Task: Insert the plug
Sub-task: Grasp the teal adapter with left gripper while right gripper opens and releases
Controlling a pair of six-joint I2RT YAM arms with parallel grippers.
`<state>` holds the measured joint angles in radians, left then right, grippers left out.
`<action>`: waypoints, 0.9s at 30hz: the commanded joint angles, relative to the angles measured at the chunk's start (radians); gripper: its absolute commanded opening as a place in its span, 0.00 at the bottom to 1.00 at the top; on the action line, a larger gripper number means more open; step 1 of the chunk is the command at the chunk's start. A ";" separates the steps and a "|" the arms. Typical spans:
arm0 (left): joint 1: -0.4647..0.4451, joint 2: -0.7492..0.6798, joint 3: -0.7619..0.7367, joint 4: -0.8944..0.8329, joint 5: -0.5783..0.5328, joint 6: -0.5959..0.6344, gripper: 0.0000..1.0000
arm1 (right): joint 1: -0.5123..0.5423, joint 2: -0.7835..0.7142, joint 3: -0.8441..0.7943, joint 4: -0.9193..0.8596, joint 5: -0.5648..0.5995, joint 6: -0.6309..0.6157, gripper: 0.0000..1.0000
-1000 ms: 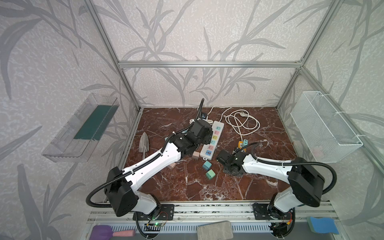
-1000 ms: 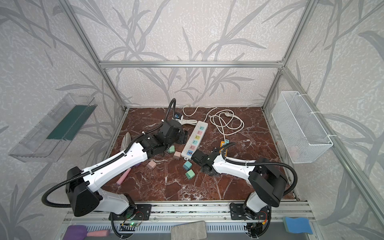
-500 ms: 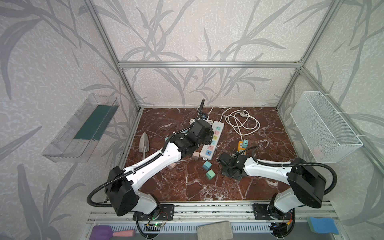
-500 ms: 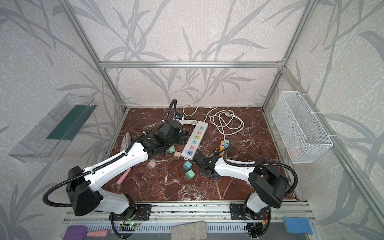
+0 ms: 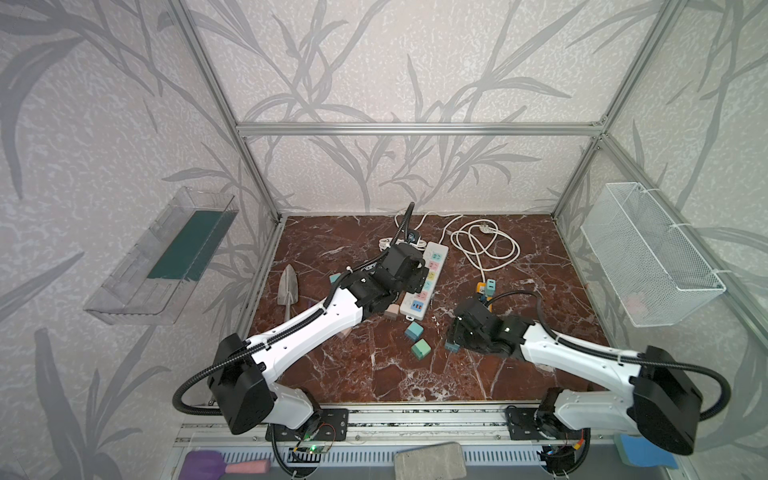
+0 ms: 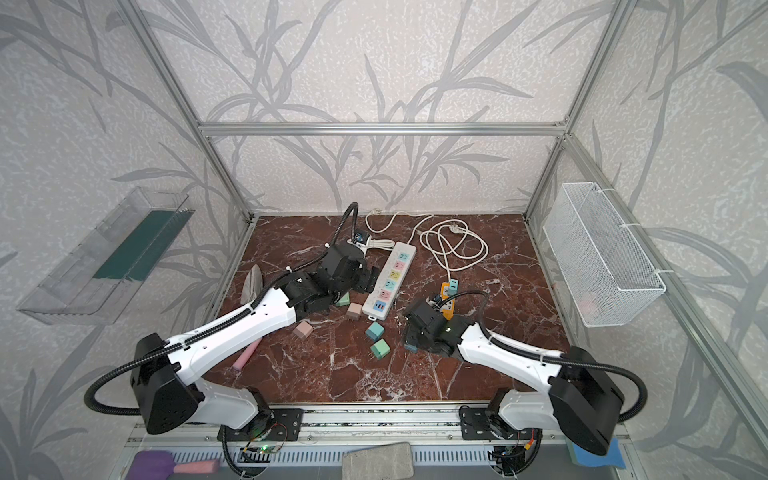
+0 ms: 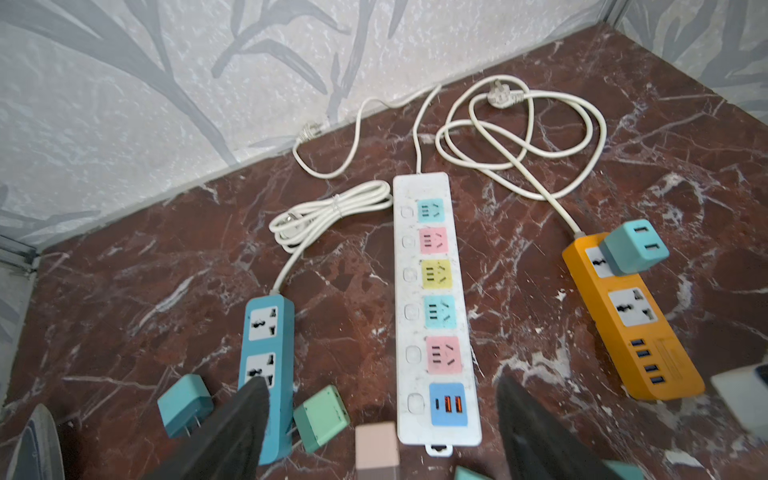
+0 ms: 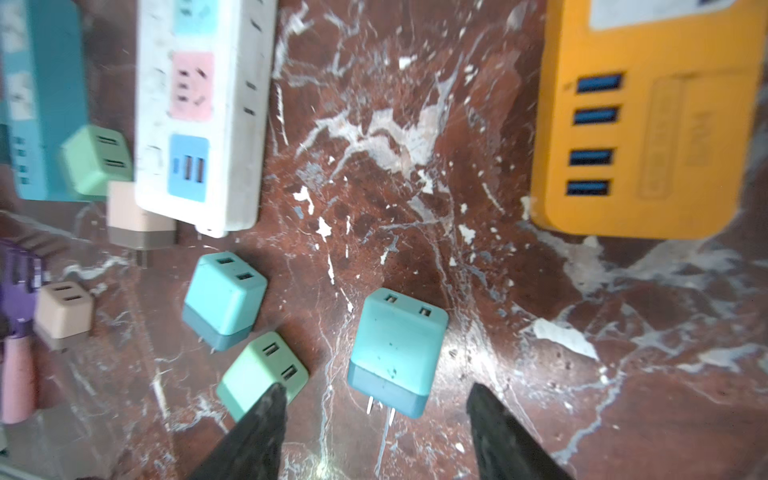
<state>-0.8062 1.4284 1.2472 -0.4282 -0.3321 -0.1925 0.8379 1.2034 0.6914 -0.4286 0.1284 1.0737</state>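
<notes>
You're looking into a robot lab cell: aluminium frame [image 5: 415, 129], leaf-print wall panels [image 5: 415, 62], marble-look tabletop [image 5: 374, 374], wire basket [image 5: 648, 257] hung on the side, mounting rail [image 5: 415, 420] up front.

Glossy red marble-look tabletop [image 5: 374, 374], matt plastic teal plug [image 8: 395, 349], metal wire-mesh basket [image 5: 648, 257]

Plug [image 8: 395, 353] is teal, strip [image 8: 644, 124] orange (floor [image 8: 415, 174] white-veined maroon).
</notes>
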 commanded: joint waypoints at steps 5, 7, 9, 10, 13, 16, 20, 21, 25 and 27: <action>-0.171 0.046 -0.011 -0.179 0.106 -0.074 0.78 | -0.266 -0.276 -0.031 -0.238 -0.098 -0.271 0.53; -0.232 0.111 0.011 -0.213 0.123 -0.067 0.79 | -0.346 -0.341 -0.021 -0.290 -0.117 -0.317 0.50; -0.239 0.206 0.072 -0.268 0.180 -0.099 0.78 | -0.425 -0.376 0.005 -0.342 -0.122 -0.362 0.44; -0.239 0.251 0.108 -0.296 0.193 -0.108 0.78 | -0.465 -0.381 0.013 -0.358 -0.126 -0.379 0.40; -0.240 0.405 0.245 -0.390 0.210 -0.125 0.78 | -0.559 -0.382 -0.006 -0.337 -0.175 -0.395 0.30; -0.243 0.515 0.342 -0.459 0.225 -0.145 0.78 | -0.599 -0.405 -0.037 -0.330 -0.173 -0.392 0.46; -0.257 0.562 0.351 -0.456 0.284 -0.184 0.78 | -0.629 -0.452 -0.072 -0.346 -0.173 -0.396 0.60; -0.260 0.569 0.350 -0.455 0.292 -0.198 0.78 | -0.637 -0.462 -0.080 -0.350 -0.171 -0.399 0.62; -0.277 0.590 0.345 -0.439 0.323 -0.236 0.78 | -0.663 -0.492 -0.110 -0.354 -0.188 -0.405 0.63; -0.294 0.605 0.355 -0.434 0.338 -0.245 0.78 | -0.670 -0.497 -0.121 -0.356 -0.186 -0.404 0.63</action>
<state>-1.0801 2.0068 1.5703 -0.8310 -0.0311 -0.3943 0.1787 0.7185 0.5846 -0.7551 -0.0471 0.6842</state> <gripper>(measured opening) 0.779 0.633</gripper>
